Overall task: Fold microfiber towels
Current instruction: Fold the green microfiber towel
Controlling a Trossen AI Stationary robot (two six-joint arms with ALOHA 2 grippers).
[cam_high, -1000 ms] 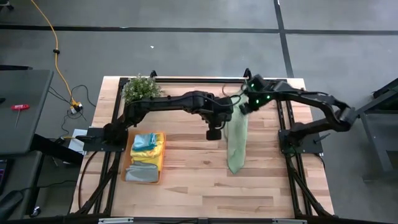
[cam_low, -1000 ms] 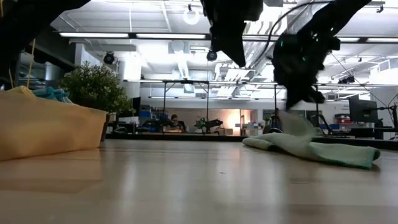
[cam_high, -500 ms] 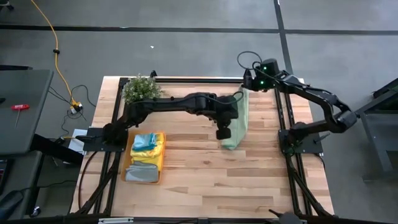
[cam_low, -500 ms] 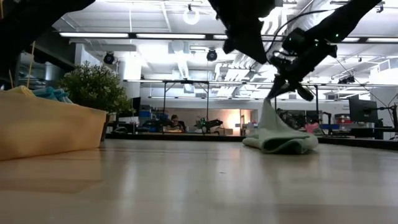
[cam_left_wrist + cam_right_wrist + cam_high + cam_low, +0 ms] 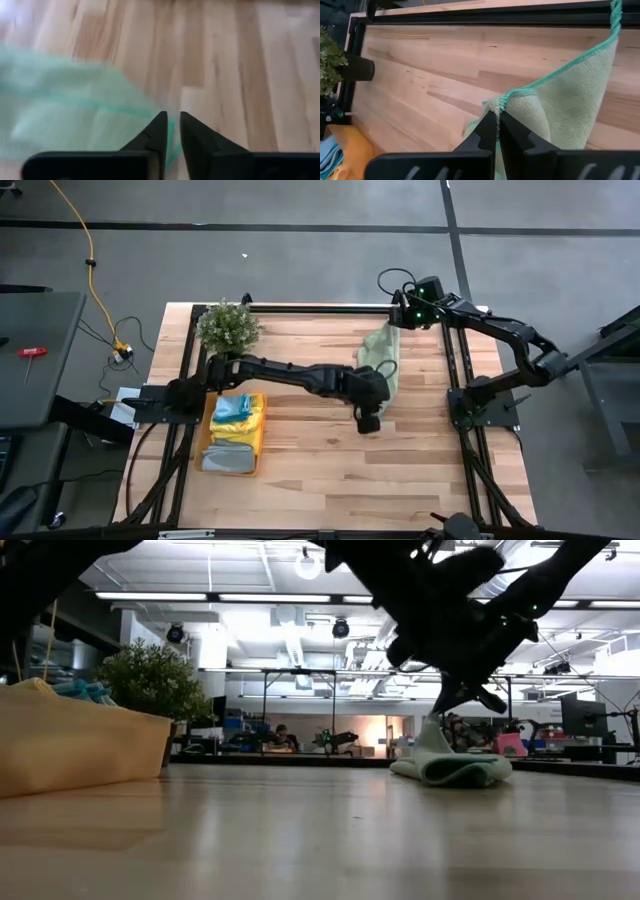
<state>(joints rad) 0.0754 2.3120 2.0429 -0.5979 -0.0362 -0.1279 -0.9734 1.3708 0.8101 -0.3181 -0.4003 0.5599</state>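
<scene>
A pale green microfiber towel (image 5: 382, 365) lies bunched on the far right of the table, with its lower folds (image 5: 450, 770) on the wood. My right gripper (image 5: 398, 320) is shut on its far end, close to the table's far rail. My left gripper (image 5: 369, 418) has come down at the towel's near end. Its fingers (image 5: 171, 116) are slightly apart over the towel's near edge (image 5: 65, 110). I cannot tell whether they touch the cloth. My right gripper pinches the towel's teal-stitched hem (image 5: 501, 101) between its two fingers, where the edge is gathered into a small bunch. The fingers slant down from the far right. That end is lifted; the cloth (image 5: 570, 100) hangs slack from it to the heap on the table.
An orange tray (image 5: 259, 430) on the left holds folded yellow, blue and grey towels (image 5: 232, 412). A small green plant (image 5: 228, 325) stands at the far left. Black frame rails (image 5: 455, 370) run along the far and right sides. Bare wood lies toward the near edge.
My right gripper has moved toward the table's far edge with the towel's end. The towel, which was stretched out long toward the near edge, has been dragged toward the far edge and bunched into a short heap. My left gripper has dropped down toward the towel's near end.
</scene>
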